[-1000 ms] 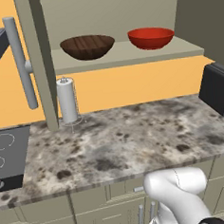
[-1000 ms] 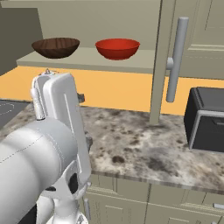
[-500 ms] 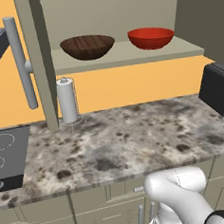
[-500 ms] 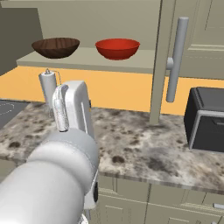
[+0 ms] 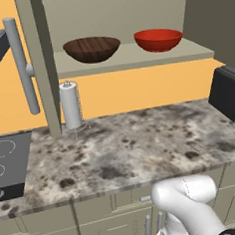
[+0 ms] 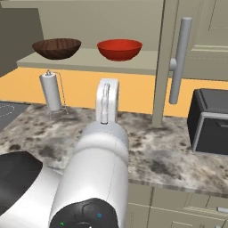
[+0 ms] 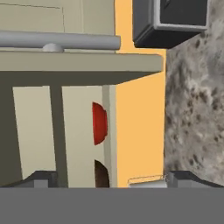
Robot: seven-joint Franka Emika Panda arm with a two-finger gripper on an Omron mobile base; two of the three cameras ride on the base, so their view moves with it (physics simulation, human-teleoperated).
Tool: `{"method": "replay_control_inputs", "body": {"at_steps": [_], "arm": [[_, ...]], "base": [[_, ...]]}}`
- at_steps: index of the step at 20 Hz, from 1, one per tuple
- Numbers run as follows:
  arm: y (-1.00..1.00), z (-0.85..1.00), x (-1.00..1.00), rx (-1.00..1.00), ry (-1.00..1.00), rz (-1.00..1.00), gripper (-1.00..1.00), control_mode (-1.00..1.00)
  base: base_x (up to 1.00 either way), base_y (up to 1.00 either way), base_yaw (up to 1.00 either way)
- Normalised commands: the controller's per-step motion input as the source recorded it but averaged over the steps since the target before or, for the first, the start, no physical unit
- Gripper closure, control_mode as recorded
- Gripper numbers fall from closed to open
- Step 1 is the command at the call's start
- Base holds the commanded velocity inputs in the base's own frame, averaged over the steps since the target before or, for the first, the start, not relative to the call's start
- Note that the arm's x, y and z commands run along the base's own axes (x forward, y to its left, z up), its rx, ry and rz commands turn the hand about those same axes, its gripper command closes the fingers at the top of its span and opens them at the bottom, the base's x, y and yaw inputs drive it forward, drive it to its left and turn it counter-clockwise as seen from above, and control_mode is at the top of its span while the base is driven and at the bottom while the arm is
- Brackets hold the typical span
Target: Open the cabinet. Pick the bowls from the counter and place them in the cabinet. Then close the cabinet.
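The cabinet [image 5: 111, 10] stands open, its doors swung out to both sides. On its inner shelf [image 5: 129, 56] sit both bowls: the dark brown wood-grain one [image 5: 91, 48] on the left and the glossy red one [image 5: 158, 39] on the right, a small gap between them. In the right base view the brown bowl [image 6: 56, 47] and red bowl [image 6: 119, 49] show behind my raised arm [image 6: 106, 133]. The hand view is rolled sideways; my gripper [image 7: 113, 179] is open with nothing between its fingers. It faces the right door's bar handle [image 7: 59, 40], with the red bowl [image 7: 99, 123] edge-on beyond.
A paper towel holder [image 5: 70, 104] stands on the speckled counter [image 5: 137, 148] under the left door, whose handle [image 5: 20, 64] juts out. A black stovetop [image 5: 3, 163] lies at the left. A black appliance [image 6: 211, 120] sits at the right, below the right door's handle [image 6: 180, 58].
My arm has swung from the left of the right base view toward its middle and reached forward. The bowls and doors have not moved.
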Motion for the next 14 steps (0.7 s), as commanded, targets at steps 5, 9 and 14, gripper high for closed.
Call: {"method": "replay_control_inputs", "body": {"at_steps": [5, 9, 14], "arm": [[-0.73, 0.00, 0.43, 0.13, 0.02, 0.07, -1.00, -1.00], [-0.68, 0.00, 0.42, 0.15, 0.00, 0.11, -1.00, -1.00], [-0.58, 0.00, 0.62, 0.10, 0.00, 0.09, -1.00, -1.00]], "base": [[0.00, 0.00, 0.00], [0.00, 0.00, 0.00], [0.00, 0.00, 0.00]]}}
